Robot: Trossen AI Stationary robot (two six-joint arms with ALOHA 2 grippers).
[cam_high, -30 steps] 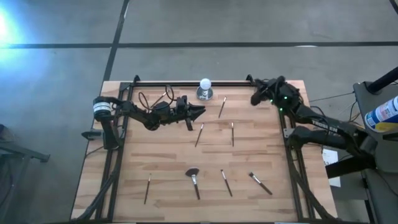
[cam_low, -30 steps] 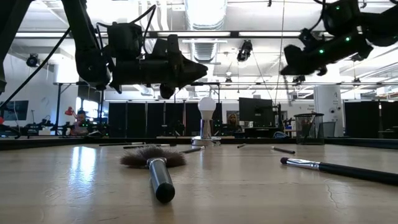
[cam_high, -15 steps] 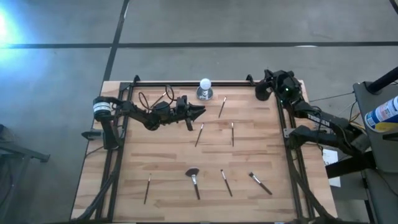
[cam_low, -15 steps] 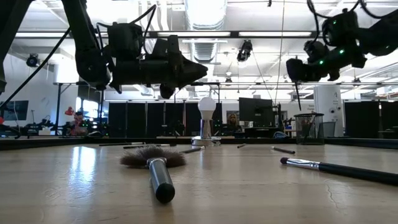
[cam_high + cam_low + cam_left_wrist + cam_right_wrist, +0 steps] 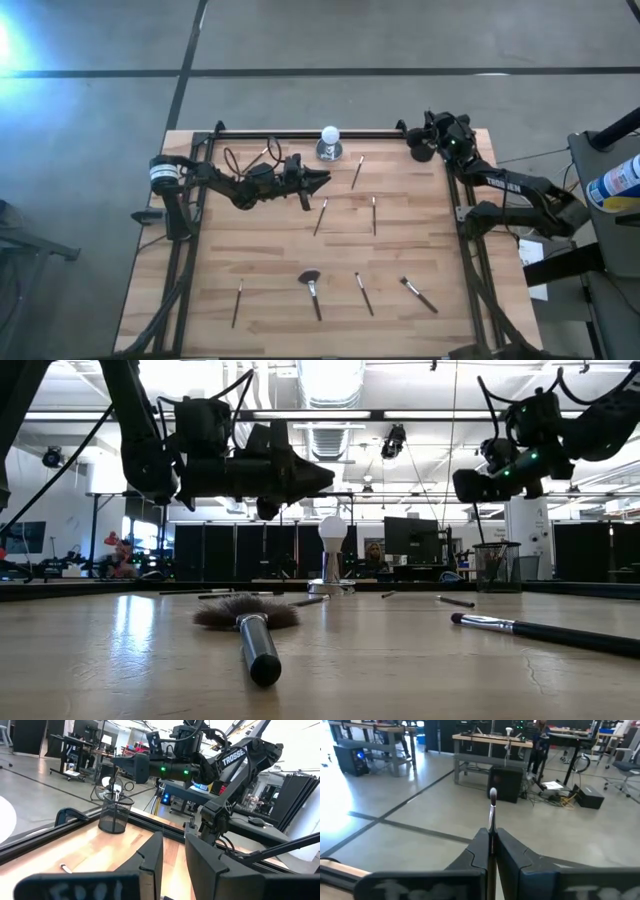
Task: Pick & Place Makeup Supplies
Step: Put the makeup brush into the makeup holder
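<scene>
- The right gripper [image 5: 432,138] hung over the far right corner of the table [image 5: 270,270], its fingers pinched on a slim brush [image 5: 492,815] with a pale bristle tip and a silvery ferrule above a dark stem.
- Just under it stood a black mesh cup [image 5: 115,817], which already held at least one stick.
- The left gripper [image 5: 322,179] hovered above the far middle of the table, its fingers [image 5: 150,860] a narrow gap apart and holding nothing.
- The other makeup supplies lay loose on the wood: a fan brush [image 5: 311,288] with a spread brownish head and a dark handle near the front middle, a dark-handled brush with a silver ferrule [image 5: 418,294] to its right, and a thin pencil [image 5: 364,294] between those two.
- Another thin stick [image 5: 238,301] lay near the front left, well apart from the rest.
- Four more slim sticks lay in the middle and far part: one [image 5: 320,216] by the left arm's cable loops, one just in front of the left gripper, one [image 5: 374,214] to its right, and one [image 5: 357,171] beside a white ball on a silver base [image 5: 329,143].
</scene>
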